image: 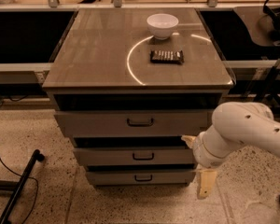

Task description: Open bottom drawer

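Grey drawer fronts: three, stacked in a cabinet (pixel 60 101) at frame centre, each with a small dark bar handle and a dark gap above it.
Bottom drawer (pixel 107 177): lowest and narrowest front, just above the floor, directly under the middle drawer (pixel 107 156); handle (pixel 143 178) at its centre, untouched.
Top drawer (pixel 93 123): widest front, just under the cabinet top.
Gripper (pixel 205 182): cream-coloured, hanging down at the cabinet's lower right corner, just beside the right end of the bottom drawer, well apart from its handle.
Gripper state: fully open; nothing seen in its hold.
Arm (pixel 245 129): white, bulky, comes in from the right edge and bends down toward the drawers.
Cabinet top (pixel 98 55): brown flat surface with a bright curved streak of light (pixel 129 66).
White bowl (pixel 162 25): upright, toward the back of the top.
Dark ribbed packet (pixel 167 56): flat, near the bowl, in front of it.
Floor (pixel 60 204): speckled stone.
Black stand leg (pixel 18 188): lower left, on the floor, cable beside it.
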You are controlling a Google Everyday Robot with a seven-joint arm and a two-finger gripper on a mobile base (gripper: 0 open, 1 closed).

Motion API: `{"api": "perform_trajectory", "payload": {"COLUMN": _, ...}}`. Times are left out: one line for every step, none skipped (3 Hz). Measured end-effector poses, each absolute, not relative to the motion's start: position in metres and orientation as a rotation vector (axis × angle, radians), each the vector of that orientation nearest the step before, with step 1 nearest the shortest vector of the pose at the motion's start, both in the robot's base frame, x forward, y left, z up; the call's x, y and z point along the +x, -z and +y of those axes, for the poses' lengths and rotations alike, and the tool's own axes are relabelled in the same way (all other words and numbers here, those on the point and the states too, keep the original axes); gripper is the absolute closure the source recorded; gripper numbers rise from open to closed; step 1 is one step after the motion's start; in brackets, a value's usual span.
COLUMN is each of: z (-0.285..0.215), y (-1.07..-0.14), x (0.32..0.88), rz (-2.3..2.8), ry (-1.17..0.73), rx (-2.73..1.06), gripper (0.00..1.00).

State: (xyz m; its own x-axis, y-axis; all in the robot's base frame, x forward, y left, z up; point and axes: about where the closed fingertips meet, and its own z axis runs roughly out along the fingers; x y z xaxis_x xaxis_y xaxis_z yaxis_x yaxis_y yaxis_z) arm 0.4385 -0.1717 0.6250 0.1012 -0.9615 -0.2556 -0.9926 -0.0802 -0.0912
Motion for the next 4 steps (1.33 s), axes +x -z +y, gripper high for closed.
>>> {"api": "perform_trajectory", "payload": {"z": -0.165, "y": -0.583, "x": 0.442, "rz": 1.906, "ry": -0.236, "rx": -2.121, "gripper": 0.0}}
{"api": "perform_trajectory", "payload": {"z": -0.165, "y": -0.583, "x": 0.442, "rz": 1.906, "ry": -0.236, "rx": -2.121, "gripper": 0.0}}
{"api": "perform_trajectory", "payload": {"z": -0.162, "y": -0.569, "x": 0.444, "rz": 1.895, "ry": -0.207, "rx": -2.129, "gripper": 0.0}}
{"api": "perform_trajectory", "payload": {"z": -0.16, "y": -0.531, "x": 0.449, "rz": 1.866, "ry": -0.187, "rx": -2.142, "gripper": 0.0}}
